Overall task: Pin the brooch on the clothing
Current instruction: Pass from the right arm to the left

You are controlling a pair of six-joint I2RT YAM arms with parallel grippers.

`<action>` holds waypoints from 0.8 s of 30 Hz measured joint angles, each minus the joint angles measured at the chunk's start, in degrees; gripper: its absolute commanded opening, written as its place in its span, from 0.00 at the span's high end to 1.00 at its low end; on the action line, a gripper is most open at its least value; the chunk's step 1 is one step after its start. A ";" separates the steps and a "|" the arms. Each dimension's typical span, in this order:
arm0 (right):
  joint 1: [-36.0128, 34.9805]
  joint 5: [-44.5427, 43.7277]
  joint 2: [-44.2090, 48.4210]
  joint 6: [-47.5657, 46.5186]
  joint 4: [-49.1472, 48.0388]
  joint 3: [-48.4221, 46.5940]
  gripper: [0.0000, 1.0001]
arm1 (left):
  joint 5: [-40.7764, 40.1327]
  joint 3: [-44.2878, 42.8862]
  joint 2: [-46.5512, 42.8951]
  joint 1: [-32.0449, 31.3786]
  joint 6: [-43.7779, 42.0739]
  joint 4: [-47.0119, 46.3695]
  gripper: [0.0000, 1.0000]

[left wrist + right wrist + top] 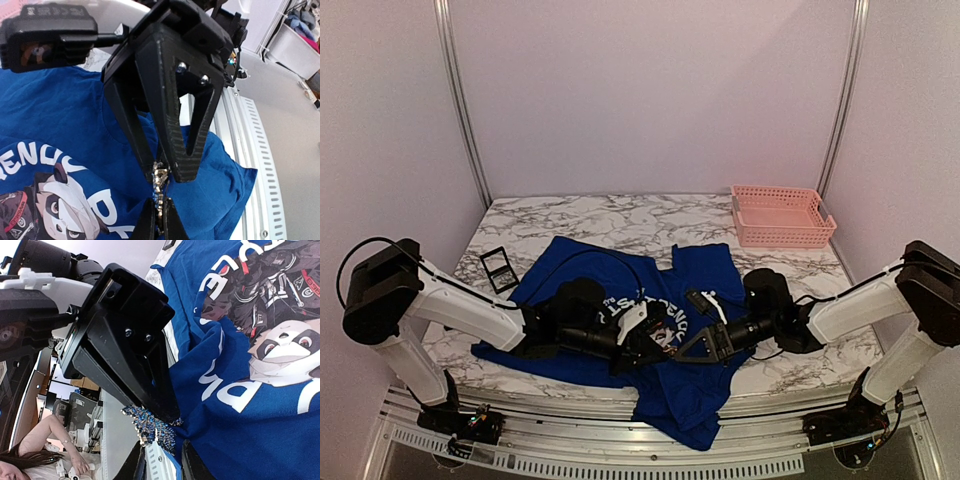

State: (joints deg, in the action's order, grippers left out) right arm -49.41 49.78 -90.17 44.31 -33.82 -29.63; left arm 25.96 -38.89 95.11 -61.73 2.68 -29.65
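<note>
- Royal-blue short-sleeved T-shirt (705,272) with a round chest print of white lettering around a dark panda-like picture: lies spread on the white marble-patterned table (600,215), one sleeve hanging over the near edge.
- Small glittering blue-and-silver beaded brooch (150,425): held over the blue cloth just beside the print, where the two arms meet. Whether its pin has entered the fabric cannot be told.
- Left gripper (159,216): fingers pressed together, pinching the brooch.
- Right gripper (162,462): fingers parted, tips close by the brooch, gripping nothing.
- Risk, slip: with one small pinch bearing the brooch, any twist may drop it into the folds.
- Risk, snag: loose cloth may lift with the pin and bunch, so the clasp misses.
- Risk, collision: fingertips crowd together, and a small misjudgement knocks the brooch free.
</note>
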 measured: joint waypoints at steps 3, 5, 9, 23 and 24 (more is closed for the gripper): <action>0.00 -0.02 0.57 -0.26 -0.11 0.26 0.82 | 0.07 0.02 0.00 0.00 -0.33 -0.04 1.00; -0.02 -0.13 1.01 -0.48 -0.22 0.44 0.82 | 0.02 0.02 -0.02 0.00 -0.46 -0.35 1.00; -0.02 -0.15 1.03 -0.50 -0.59 0.90 0.82 | -0.87 0.02 -0.20 0.00 -0.50 -0.55 1.00; -0.04 -0.68 0.87 -0.46 -1.46 0.98 0.90 | -1.51 0.02 -0.61 0.00 0.68 -1.40 1.00; -0.04 -0.92 0.81 -0.46 -1.53 0.96 0.91 | -1.49 0.02 -0.61 0.00 0.79 -1.42 1.00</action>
State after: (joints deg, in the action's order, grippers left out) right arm -49.45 48.86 -89.36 43.86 -35.35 -28.67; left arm 24.47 -38.87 94.50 -61.73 3.46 -31.07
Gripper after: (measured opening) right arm 0.123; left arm 0.037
